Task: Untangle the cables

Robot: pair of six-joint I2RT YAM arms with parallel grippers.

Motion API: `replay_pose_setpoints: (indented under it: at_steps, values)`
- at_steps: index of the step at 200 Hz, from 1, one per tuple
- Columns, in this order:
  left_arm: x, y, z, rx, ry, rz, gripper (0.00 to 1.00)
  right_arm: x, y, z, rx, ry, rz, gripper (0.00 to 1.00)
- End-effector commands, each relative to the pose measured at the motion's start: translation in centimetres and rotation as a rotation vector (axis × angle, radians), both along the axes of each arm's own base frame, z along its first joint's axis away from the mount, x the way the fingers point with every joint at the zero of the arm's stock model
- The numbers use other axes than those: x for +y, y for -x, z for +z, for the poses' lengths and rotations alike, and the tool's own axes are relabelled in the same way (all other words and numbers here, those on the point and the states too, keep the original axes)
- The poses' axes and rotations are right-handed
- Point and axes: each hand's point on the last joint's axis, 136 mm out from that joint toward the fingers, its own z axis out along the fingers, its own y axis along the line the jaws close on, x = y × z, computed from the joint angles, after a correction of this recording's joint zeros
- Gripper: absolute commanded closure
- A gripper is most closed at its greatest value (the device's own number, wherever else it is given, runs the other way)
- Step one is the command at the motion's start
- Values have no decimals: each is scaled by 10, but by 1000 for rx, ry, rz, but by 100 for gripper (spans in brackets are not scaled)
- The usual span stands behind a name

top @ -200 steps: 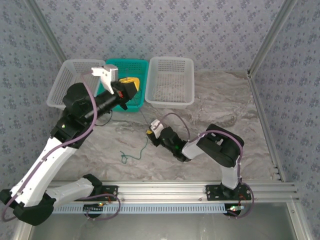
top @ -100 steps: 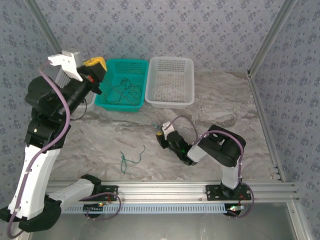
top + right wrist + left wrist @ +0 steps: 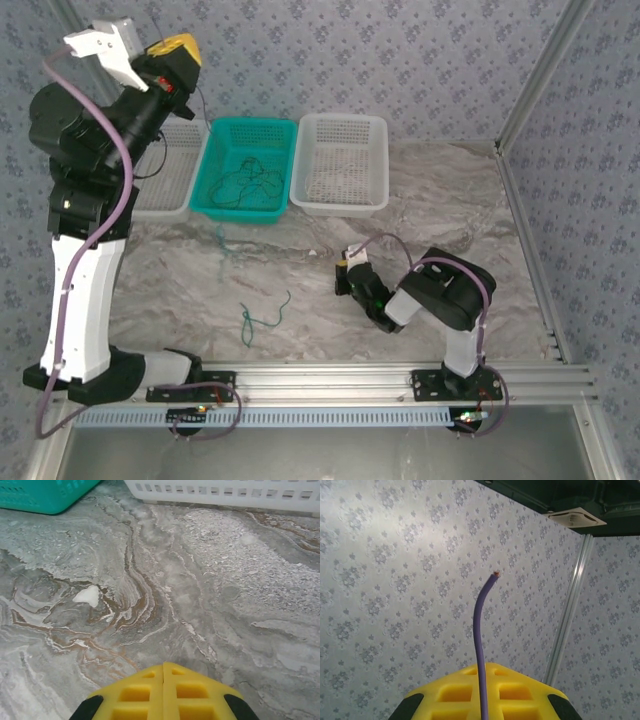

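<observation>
Left pincer [image 3: 482, 680] is way up high against the wallpaper, pressed together on a thin purple wire [image 3: 479, 630] whose end pokes up past the yellow tips. Right pincer [image 3: 163, 680] is down low over the marble worktop [image 3: 210, 580], pressed together with nothing in it. A dark tangle of cables [image 3: 243, 180] sits in the teal basket [image 3: 247, 210], and one green strand [image 3: 262, 318] lies loose on the worktop.
</observation>
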Motion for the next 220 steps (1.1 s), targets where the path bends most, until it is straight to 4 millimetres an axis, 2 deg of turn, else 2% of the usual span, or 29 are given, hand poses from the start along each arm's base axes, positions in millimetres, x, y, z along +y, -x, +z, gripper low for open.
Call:
replay_pose_setpoints:
  at_steps: [1, 9, 18, 24, 43, 47, 52, 64, 80, 87, 91, 96, 121, 145, 181, 205, 220]
  values:
    - [-5, 0, 2, -1, -2, -44, 100, 24, 19, 8, -2, -55, 188, 88]
    - [-5, -4, -1, 11, -5, -40, 100, 38, 25, 19, -8, -81, 268, 78]
    - [-4, -7, -4, 17, -7, -34, 100, 52, 33, 31, 6, -95, 357, 60]
    - [-3, -9, -7, 24, -6, -29, 100, 61, 37, 41, 8, -97, 406, 52]
    - [-2, -13, -16, 40, -6, -17, 100, 77, 41, 72, -37, -82, 443, 40]
    - [-1, -11, -15, 33, -2, -15, 100, 78, 40, 79, -47, -86, 436, 38]
    - [-2, -18, -26, 58, -3, -14, 100, 80, 40, 87, -57, -97, 439, 37]
    - [-2, -21, -34, 69, 9, -18, 100, 89, 41, 106, -72, -133, 463, 34]
    - [-3, -23, -41, 83, 30, -31, 100, 102, 43, 124, -91, -150, 485, 27]
    - [-5, -24, -43, 86, 39, -45, 100, 107, 44, 130, -114, -151, 490, 17]
    - [-6, -24, -44, 88, 43, -53, 100, 109, 44, 133, -130, -151, 488, 5]
    - [-8, -24, -45, 90, 49, -68, 100, 111, 43, 134, -150, -145, 484, 1]
    - [-17, -19, -47, 100, 90, -146, 100, 120, 27, 128, -200, -122, 494, 0]
    - [-17, -13, -44, 89, 112, -161, 100, 129, 11, 121, -214, -148, 485, 0]
    - [-14, -5, -40, 80, 118, -162, 100, 131, -26, 101, -146, -262, 270, 0]
    - [-14, 1, -35, 61, 130, -174, 100, 152, -36, 104, -190, -354, 271, 0]
    - [-13, 3, -33, 57, 124, -170, 100, 165, -44, 97, -176, -368, 275, 0]
